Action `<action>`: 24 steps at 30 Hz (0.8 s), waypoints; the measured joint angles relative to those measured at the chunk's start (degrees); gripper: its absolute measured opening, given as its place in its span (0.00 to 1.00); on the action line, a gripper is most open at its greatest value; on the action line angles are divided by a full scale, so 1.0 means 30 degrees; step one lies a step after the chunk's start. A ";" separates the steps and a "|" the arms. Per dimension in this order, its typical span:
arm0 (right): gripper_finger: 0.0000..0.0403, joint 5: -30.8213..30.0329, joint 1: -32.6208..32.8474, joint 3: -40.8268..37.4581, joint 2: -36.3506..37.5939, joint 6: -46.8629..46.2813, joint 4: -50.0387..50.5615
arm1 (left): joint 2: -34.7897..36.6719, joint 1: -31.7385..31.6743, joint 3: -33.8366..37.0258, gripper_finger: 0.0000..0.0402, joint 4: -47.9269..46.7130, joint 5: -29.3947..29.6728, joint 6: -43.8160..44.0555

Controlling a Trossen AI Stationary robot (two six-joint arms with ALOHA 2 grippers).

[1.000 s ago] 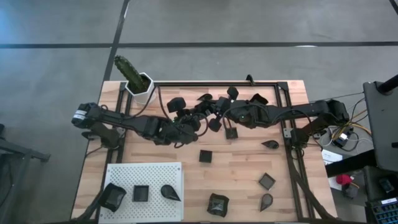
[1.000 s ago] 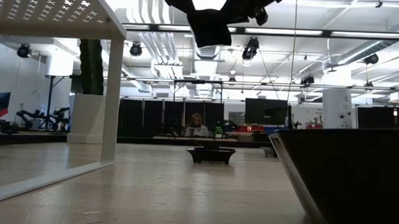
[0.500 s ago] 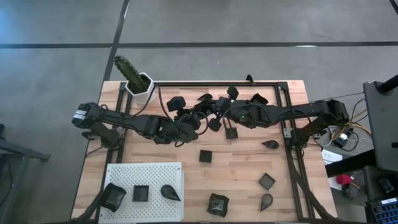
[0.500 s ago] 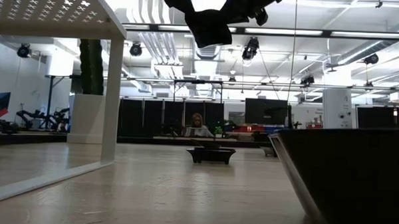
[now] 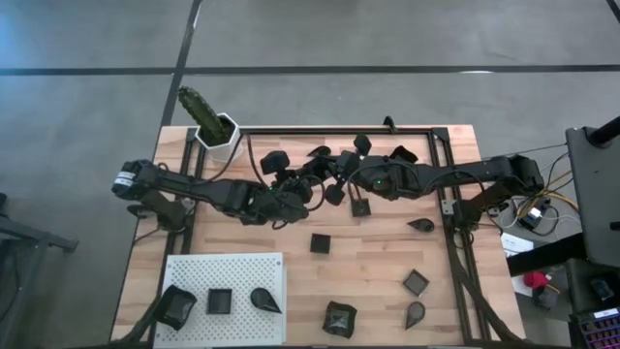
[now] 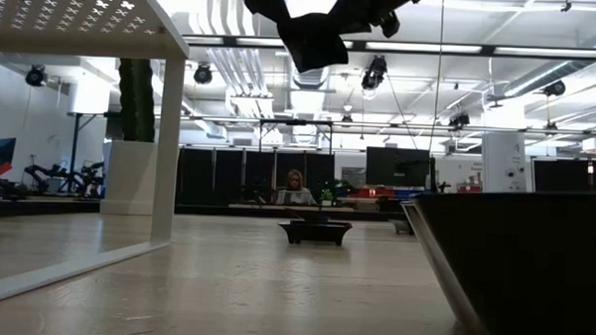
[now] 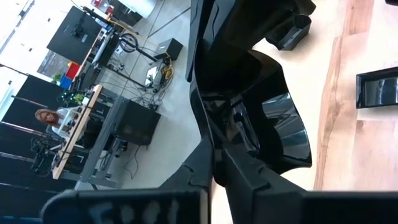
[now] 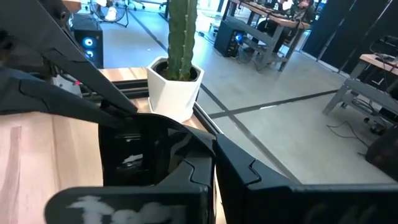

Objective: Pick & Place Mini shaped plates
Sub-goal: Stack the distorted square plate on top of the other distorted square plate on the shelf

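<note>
Above the table's middle, a glossy black mini plate [image 5: 334, 193] hangs between my two arms. My left gripper [image 5: 316, 190] reaches it from the table's left and my right gripper [image 5: 343, 184] from the right, each shut on it. The plate fills part of the left wrist view [image 7: 280, 124] and of the right wrist view [image 8: 134, 155], and shows at the top of the low view [image 6: 312, 44]. Three dark plates [image 5: 220, 301] rest flat on the white perforated board [image 5: 225, 267]. Several more plates [image 5: 321, 242] lie loose on the wooden table. My left gripper has the plate's rim [image 7: 261, 163] between its two fingers, coming nearly level from the table's left. The plate is lifted clear of the table and stands on edge. My own fingers cover the exact place of contact. My right gripper pinches the plate's opposite rim [image 8: 186, 134] between its two fingers, coming nearly level from the table's right. The plate hangs clear of the table in front of the fingers.
A white hexagonal pot with a green cactus [image 5: 218, 131] stands at the far left corner. Black frame rails [image 5: 448, 194] run along the table's sides and back. Loose plates lie at the back [image 5: 274, 161] and near right [image 5: 416, 282]. One plate [image 6: 513, 265] sits close before the low camera.
</note>
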State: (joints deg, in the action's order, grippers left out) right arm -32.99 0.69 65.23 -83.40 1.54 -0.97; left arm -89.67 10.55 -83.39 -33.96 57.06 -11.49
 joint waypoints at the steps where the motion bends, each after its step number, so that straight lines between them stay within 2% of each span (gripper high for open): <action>1: 0.02 0.0000 0.0000 0.0000 0.0000 0.0000 -0.0014 | 0.0000 0.0000 0.0028 0.09 0.0034 -0.0011 0.0000; 7: 0.02 0.0000 0.0015 0.0000 0.0000 0.0026 -0.0322 | -0.0015 -0.0013 0.0035 0.13 0.0065 0.0810 -0.0002; 20: 0.02 -0.0029 0.0015 0.0000 0.0015 -0.0007 -0.0387 | -0.0015 -0.0262 0.0035 0.13 0.0344 0.0955 0.0030; 24: 0.02 -0.0044 0.0015 0.0000 0.0015 -0.0017 -0.0387 | -0.0015 -0.0262 0.0035 0.13 0.0390 0.1993 -0.0153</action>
State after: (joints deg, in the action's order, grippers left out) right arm -33.12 0.73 65.23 -83.35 1.49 -2.13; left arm -89.71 9.76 -83.29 -32.79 63.04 -11.94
